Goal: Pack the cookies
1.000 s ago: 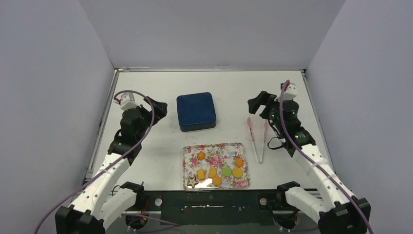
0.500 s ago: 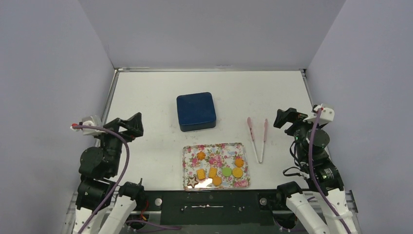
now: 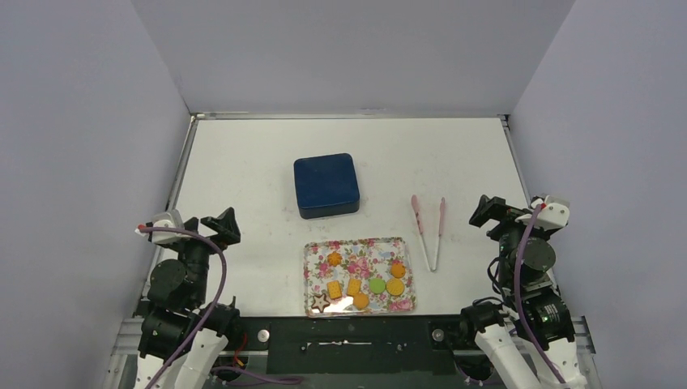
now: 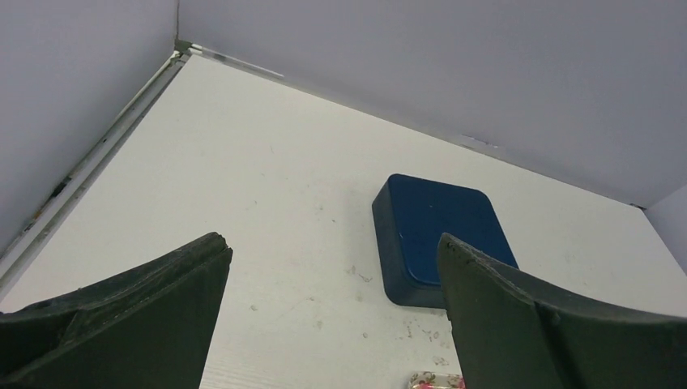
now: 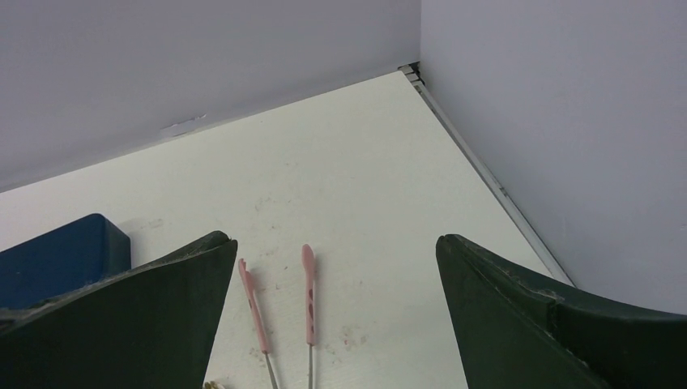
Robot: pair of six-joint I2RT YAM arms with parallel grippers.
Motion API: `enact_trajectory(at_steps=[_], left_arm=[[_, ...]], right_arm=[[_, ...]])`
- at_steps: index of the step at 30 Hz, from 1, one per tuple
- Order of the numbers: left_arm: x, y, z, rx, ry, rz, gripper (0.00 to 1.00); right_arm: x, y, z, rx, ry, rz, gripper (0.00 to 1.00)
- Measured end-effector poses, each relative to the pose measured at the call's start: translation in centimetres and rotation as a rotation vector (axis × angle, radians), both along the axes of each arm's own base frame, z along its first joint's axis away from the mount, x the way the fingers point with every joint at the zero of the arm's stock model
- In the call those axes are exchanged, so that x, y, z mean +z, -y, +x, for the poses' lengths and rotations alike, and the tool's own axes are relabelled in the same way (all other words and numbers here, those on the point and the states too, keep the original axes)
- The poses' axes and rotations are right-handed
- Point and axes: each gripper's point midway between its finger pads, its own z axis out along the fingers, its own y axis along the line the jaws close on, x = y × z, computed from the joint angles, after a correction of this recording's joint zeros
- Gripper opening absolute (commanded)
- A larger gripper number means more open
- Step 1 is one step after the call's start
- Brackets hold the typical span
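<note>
Several cookies [image 3: 356, 285] lie on a floral tray [image 3: 359, 250] at the near middle of the table: orange rounds, an orange flower, orange squares, one green round [image 3: 377, 284] and a dark star [image 3: 321, 303]. A closed dark blue box [image 3: 326, 185] sits behind the tray; it also shows in the left wrist view [image 4: 440, 237]. My left gripper [image 3: 212, 224] is open and empty at the near left, well left of the tray. My right gripper [image 3: 496, 208] is open and empty at the near right.
Pink-tipped metal tongs [image 3: 429, 231] lie on the table between the tray and my right gripper; they also show in the right wrist view [image 5: 283, 312]. Grey walls enclose the table on the left, back and right.
Both arms have drawn back from mid-table toward the near edge, the left gripper moving left and nearer, the right gripper moving right and nearer. The box, tray and tongs have not moved.
</note>
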Motion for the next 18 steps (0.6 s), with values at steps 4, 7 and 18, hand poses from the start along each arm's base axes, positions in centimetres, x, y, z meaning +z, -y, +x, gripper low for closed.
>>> enact_trajectory(at_steps=[4,7,18], left_arm=[[0.2,-1.0,-0.1,0.058,0.009,-0.012,0.97],[0.4,-1.6,-0.3,0.09,0.018,-0.018,0.97],[1.8,-2.2,-1.3,0.106,0.087,-0.042,0.97]], right_arm=[[0.0,0.1,0.0,-0.004,-0.003,-0.013,1.0],[0.0,0.2,0.0,-0.003,-0.004,-0.02,1.0],[0.3,0.2,-0.2,-0.004,0.012,-0.02,1.0]])
